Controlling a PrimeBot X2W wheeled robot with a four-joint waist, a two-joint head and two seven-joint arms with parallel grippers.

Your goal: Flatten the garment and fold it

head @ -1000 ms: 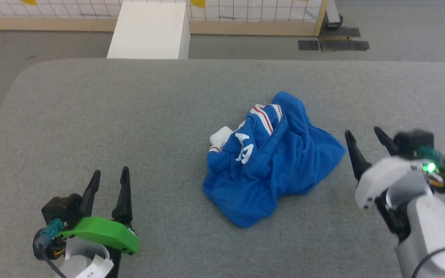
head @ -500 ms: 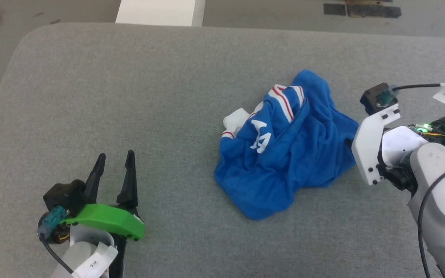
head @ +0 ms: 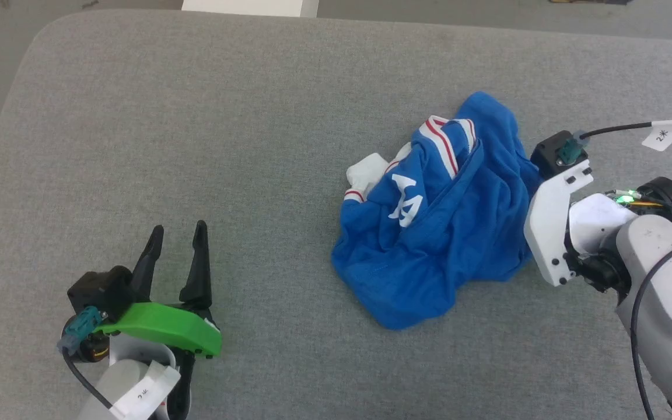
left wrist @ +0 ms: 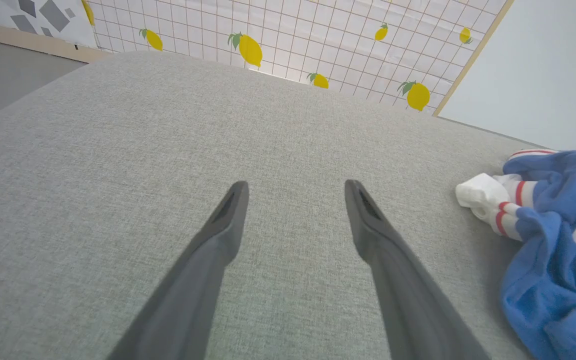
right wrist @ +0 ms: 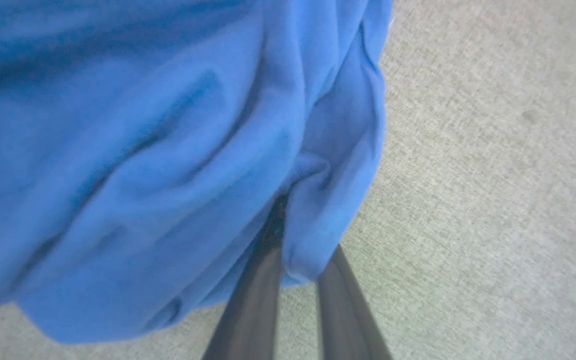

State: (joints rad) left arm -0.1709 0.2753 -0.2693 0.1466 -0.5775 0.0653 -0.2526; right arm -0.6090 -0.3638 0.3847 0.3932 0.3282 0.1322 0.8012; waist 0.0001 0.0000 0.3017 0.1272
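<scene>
The garment (head: 429,233) is a royal-blue jersey with white-and-red striped trim and white lettering, lying crumpled right of centre on the grey padded table (head: 196,116). My right arm's white wrist (head: 552,227) presses against the garment's right edge, its fingers hidden there. In the right wrist view, the right gripper (right wrist: 295,250) has both dark fingers close together, pinching a fold of the blue garment (right wrist: 168,150). My left gripper (head: 178,228) rests open over bare table at the lower left, well apart from the cloth. The left wrist view shows the left gripper (left wrist: 295,185) spread wide, the garment (left wrist: 558,225) off to its right.
The table's rounded far-left corner (head: 38,35) drops to grey floor. A white box (head: 251,6) stands just past the far edge. A grid-patterned wall with lemon prints (left wrist: 268,30) rises behind. A black cable with a white tag (head: 660,134) trails from the right wrist.
The head camera has tilted down. My right gripper has moved left into the garment's right edge, and its fingers have closed on a fold. The left gripper has stayed put and open.
</scene>
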